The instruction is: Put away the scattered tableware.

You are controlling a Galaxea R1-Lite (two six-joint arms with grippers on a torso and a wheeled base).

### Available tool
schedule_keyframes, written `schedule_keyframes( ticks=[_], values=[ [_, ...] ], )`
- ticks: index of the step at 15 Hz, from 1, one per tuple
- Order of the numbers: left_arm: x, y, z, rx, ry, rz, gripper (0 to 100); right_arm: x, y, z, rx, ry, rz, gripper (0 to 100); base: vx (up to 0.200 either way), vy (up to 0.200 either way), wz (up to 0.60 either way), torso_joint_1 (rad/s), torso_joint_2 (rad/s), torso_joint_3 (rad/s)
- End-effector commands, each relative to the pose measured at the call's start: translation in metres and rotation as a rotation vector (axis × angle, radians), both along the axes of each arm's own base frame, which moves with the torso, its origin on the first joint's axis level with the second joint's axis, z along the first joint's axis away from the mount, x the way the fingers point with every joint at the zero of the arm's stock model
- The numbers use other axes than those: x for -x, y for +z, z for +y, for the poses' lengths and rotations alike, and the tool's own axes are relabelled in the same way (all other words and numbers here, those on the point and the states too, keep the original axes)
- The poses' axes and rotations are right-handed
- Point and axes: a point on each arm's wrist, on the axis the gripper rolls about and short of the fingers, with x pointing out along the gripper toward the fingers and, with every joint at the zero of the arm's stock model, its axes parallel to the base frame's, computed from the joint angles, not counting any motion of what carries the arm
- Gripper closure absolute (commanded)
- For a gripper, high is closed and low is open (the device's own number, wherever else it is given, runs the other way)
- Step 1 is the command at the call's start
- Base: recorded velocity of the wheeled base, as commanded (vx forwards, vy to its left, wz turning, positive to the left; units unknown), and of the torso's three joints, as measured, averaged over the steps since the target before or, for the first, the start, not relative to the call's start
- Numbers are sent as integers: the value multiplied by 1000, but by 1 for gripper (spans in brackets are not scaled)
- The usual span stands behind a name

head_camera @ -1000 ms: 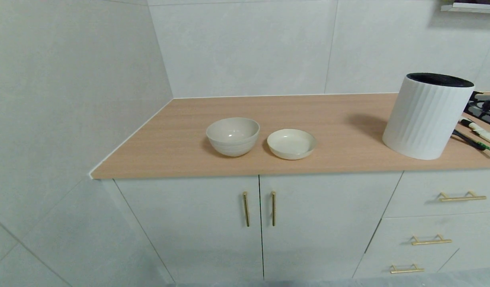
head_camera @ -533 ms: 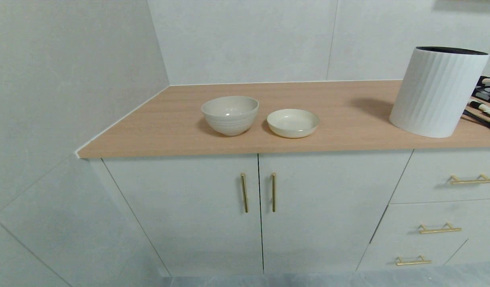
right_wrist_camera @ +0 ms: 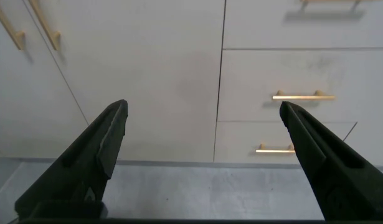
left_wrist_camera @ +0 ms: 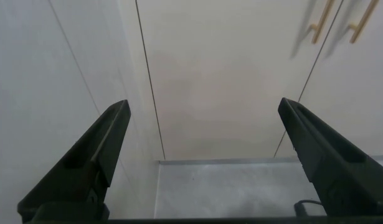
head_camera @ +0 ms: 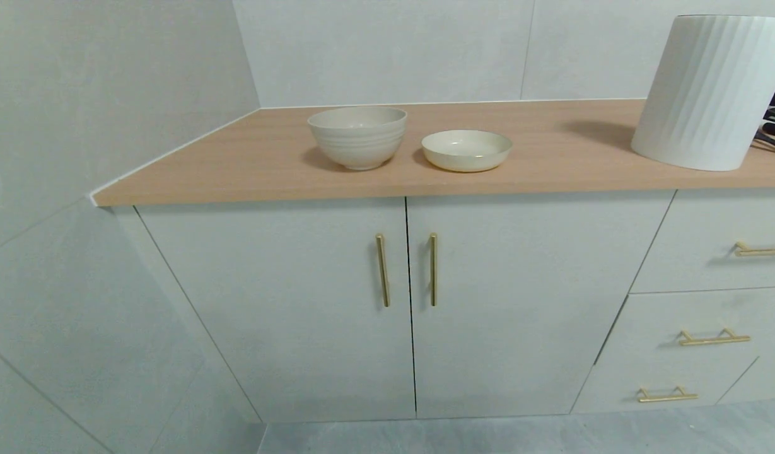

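1. Cream bowl (head_camera: 357, 135) and a shallow dish (head_camera: 466, 150) sit just beside each other on the wooden desk (head_camera: 248, 170), not touching, both upright and empty as far as I can see.
2. Below them the two cupboard doors (head_camera: 286, 302) are shut, with their brass handles (head_camera: 382, 270) side by side at the seam.
3. Left claw (left_wrist_camera: 202, 112) hangs low before the left door, spread wide and holding nothing.
4. Right claw (right_wrist_camera: 202, 109) hangs low facing the drawers (right_wrist_camera: 303, 81), likewise spread and empty.
5. By my reckoning nothing is put away yet: both pieces wait on the desk and no door is open. The cupboard likely needs opening first, then each piece carried in, though where they belong is my guess.
6. White ribbed canister (head_camera: 709, 88) stands well off to the right.
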Motion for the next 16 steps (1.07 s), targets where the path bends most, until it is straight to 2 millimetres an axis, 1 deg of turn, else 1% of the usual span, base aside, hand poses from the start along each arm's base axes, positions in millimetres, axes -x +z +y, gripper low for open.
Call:
schedule_keyframes(
  ticks=[1, 3, 16],
  values=[
    [0, 0, 0, 0, 0, 0, 0, 0, 0, 0, 0, 1, 1, 0, 0, 0, 0, -36, 207, 159],
    [0, 0, 0, 0, 0, 0, 0, 0, 0, 0, 0, 1, 1, 0, 0, 0, 0, -27, 93, 71],
    [0, 0, 0, -3, -1, 0, 0, 0, 0, 0, 2, 5, 1, 0, 0, 0, 0, 0, 0, 0]
  ],
)
